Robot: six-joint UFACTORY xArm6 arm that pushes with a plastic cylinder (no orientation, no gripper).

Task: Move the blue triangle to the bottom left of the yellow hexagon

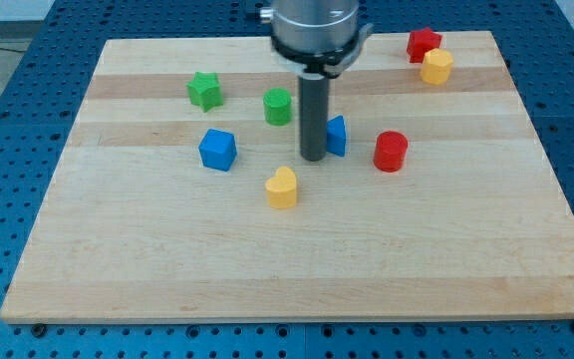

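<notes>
The blue triangle [337, 135] sits near the board's middle, partly hidden behind my rod. My tip [313, 158] rests at the triangle's left side, touching or almost touching it. The yellow hexagon [436, 67] lies at the view's top right, just below a red star-shaped block [424, 43]. The triangle is well to the lower left of the hexagon, about a hundred pixels away.
A red cylinder [391, 151] stands right of the triangle. A green cylinder [278, 106] and a green star [204, 91] lie to the upper left, a blue cube [217, 150] to the left, a yellow heart [281, 186] below. The wooden board [267, 269] rests on a blue perforated table.
</notes>
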